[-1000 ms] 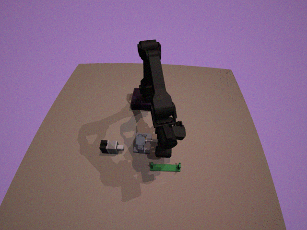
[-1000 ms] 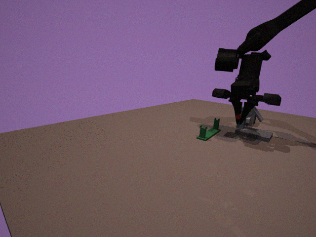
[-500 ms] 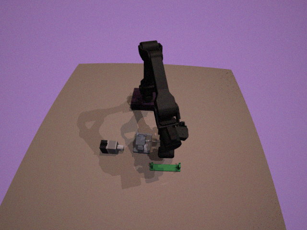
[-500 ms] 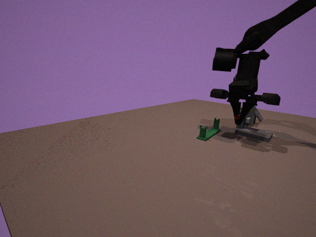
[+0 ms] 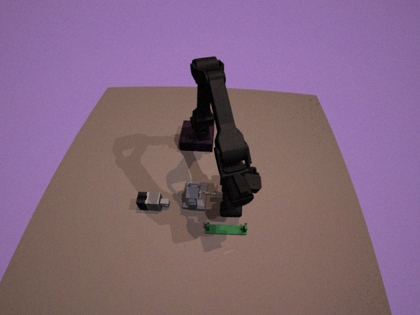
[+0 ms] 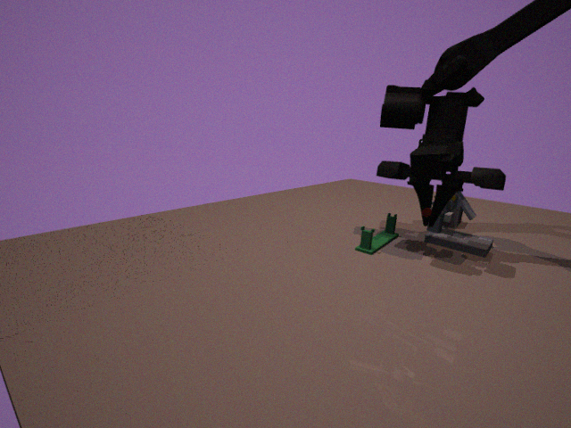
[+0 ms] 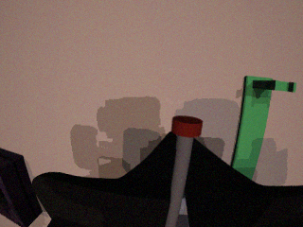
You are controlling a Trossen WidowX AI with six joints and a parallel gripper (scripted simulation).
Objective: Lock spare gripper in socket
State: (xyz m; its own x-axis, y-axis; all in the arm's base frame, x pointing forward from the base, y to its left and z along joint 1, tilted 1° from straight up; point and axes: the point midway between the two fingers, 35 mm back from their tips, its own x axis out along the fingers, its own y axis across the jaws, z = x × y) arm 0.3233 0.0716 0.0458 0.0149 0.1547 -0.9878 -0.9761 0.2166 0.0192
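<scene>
We have the gripper (image 6: 431,212) down at the mount (image 5: 195,196), its fingers closed narrowly on the pin (image 7: 182,170). In the wrist view the grey shaft runs up between the two dark fingers, and the red cap (image 7: 187,127) stands just past their tips. From the exterior view we see a spot of that red at the fingertips, with the fingers pointing steeply down beside the grey socket (image 6: 454,209).

From the top, the pin (image 5: 212,193) shows as a pale bar reaching from the mount's right side to the gripper (image 5: 230,207), so part of its shaft seems to lie at the socket; we cannot tell how much of it is inside. The mount sits on a flat grey base (image 6: 459,242) on the table (image 5: 102,254).

The spare gripper (image 5: 151,200) lies on the table to the left of the mount in the top view, apart from it, its black end turned away and its small pale spigot (image 5: 165,202) pointing toward the mount.

A green rack (image 5: 225,228) with a short post at each end lies on the table near the mount, just in front of the arm's wrist in the top view. The arm's dark purple foot (image 5: 195,137) stands farther back.
</scene>
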